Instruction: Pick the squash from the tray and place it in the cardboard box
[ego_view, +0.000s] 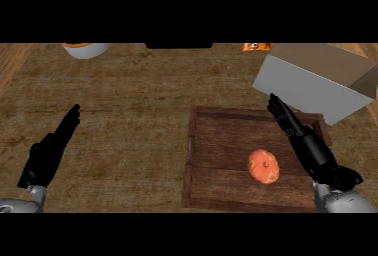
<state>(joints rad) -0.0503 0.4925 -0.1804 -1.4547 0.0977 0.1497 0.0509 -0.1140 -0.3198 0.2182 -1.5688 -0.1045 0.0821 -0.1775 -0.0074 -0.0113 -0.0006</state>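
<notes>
Plainly, the squash (263, 166) lies on the tray (214, 150), long axis running up the view, just left of the right hand (314, 152), whose straight, pressed-together fingers (284, 117) point toward the box (314, 85).

White cup (86, 49), orange item (256, 47) cut off at top; box (317, 80) interior partly seen.

Two grey forearms end in the black left hand (46, 157) and right hand (314, 150)
</notes>
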